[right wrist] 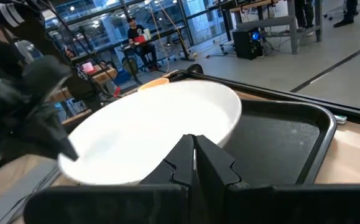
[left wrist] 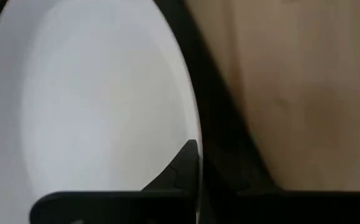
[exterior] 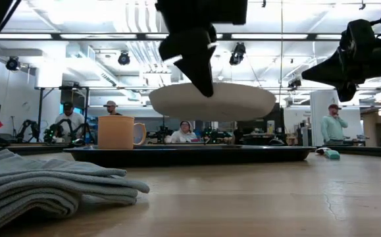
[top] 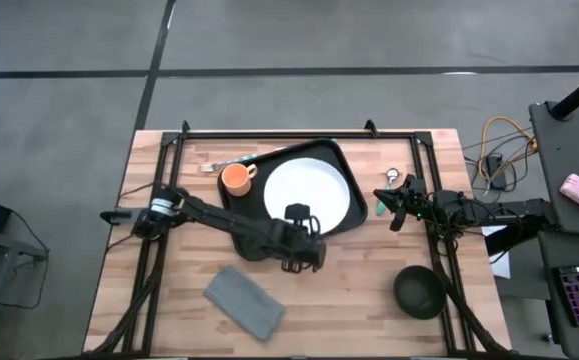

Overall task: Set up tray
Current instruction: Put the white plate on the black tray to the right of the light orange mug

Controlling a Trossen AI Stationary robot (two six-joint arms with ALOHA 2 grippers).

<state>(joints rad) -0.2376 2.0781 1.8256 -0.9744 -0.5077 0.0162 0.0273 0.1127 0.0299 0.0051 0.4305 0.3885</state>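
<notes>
The left arm reaches from the table's left edge toward its middle, its left gripper [top: 299, 215] clamped on the near rim of the white plate [top: 304, 190], which the low view shows lifted level above the tray [top: 347, 172]. The right arm waits near the table's right edge, its right gripper [top: 381, 197] pointing at the tray with fingers pressed together on nothing. The tray, black with rounded corners and a low raised rim, lies skewed near the table's far edge with an orange mug [top: 235, 178] on its left end; no writing can be read.
</notes>
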